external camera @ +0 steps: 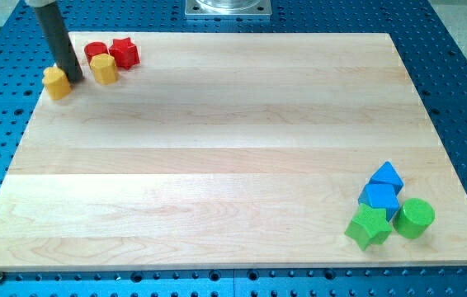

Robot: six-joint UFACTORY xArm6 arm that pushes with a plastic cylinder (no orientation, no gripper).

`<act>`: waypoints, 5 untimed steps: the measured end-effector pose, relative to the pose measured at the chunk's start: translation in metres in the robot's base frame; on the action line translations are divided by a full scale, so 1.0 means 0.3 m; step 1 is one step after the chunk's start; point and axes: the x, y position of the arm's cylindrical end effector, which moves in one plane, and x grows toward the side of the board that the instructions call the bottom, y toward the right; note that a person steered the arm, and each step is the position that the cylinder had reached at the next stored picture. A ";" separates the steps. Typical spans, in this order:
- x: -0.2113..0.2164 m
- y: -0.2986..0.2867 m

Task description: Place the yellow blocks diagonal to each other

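Note:
Two yellow blocks lie near the view's top left corner of the wooden board [217,157]. One yellow block [56,83] sits at the far left. The other yellow block [104,69] sits to its right and slightly higher, touching a red cylinder [95,51]. My tip [74,78] stands between the two yellow blocks, touching the right side of the left one. The dark rod rises from it toward the view's top left.
A red star block [125,52] lies right of the red cylinder. At the view's bottom right are two blue blocks [387,176] [380,198], a green star block [370,227] and a green cylinder [415,218]. Blue perforated table surrounds the board.

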 end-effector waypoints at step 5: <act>0.143 0.484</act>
